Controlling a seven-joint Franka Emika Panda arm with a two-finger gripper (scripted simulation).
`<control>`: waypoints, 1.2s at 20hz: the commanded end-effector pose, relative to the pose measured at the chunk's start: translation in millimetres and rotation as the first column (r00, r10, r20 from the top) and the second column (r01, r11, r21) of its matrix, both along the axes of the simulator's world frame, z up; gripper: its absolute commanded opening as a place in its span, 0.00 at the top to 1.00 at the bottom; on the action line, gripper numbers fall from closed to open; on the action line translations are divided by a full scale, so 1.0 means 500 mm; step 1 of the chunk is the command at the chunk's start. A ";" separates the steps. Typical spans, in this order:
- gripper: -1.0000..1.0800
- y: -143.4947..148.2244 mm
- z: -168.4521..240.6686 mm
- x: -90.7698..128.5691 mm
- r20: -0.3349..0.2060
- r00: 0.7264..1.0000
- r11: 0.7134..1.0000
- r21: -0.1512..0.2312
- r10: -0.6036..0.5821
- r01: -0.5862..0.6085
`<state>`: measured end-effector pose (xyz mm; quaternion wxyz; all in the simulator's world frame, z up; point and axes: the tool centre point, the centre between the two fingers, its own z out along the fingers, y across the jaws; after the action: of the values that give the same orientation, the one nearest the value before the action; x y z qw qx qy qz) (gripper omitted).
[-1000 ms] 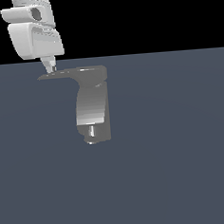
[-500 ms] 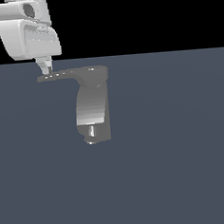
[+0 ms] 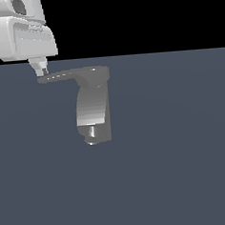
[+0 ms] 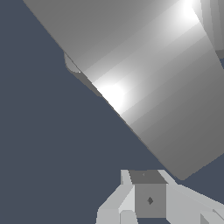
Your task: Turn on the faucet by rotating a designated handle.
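Note:
The gray faucet (image 3: 93,111) stands upright in the middle of the exterior view, with its small nozzle stub (image 3: 91,132) at the lower end. Its thin handle (image 3: 68,76) reaches from the faucet's top toward the exterior view's left and tapers to a point. My white gripper (image 3: 40,68) hangs over that pointed tip, fingers together and touching or just above it, holding nothing. In the wrist view the faucet's gray surface (image 4: 148,78) fills most of the frame, and my fingertips (image 4: 148,199) sit beside its edge.
A flat dark blue-gray floor (image 3: 176,167) spreads around the faucet. A black background lies above the horizon line.
My gripper has moved toward the exterior view's left, along the handle to its tip. The handle has turned a little.

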<state>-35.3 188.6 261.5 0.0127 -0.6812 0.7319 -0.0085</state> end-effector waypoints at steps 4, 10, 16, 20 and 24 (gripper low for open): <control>1.00 -0.017 -0.004 -0.022 -0.004 1.000 1.000 -0.001 -0.001 0.001; 1.00 -0.037 -0.008 -0.050 -0.008 1.000 1.000 -0.002 -0.001 0.001; 1.00 -0.058 -0.011 -0.079 -0.013 1.000 1.000 -0.002 -0.001 0.001; 1.00 -0.072 -0.014 -0.099 -0.016 1.000 1.000 -0.003 -0.001 0.001; 1.00 -0.086 -0.017 -0.119 -0.019 1.000 1.000 -0.003 -0.001 0.001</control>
<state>-88.0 157.2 261.6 0.0138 -0.6860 0.7274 -0.0090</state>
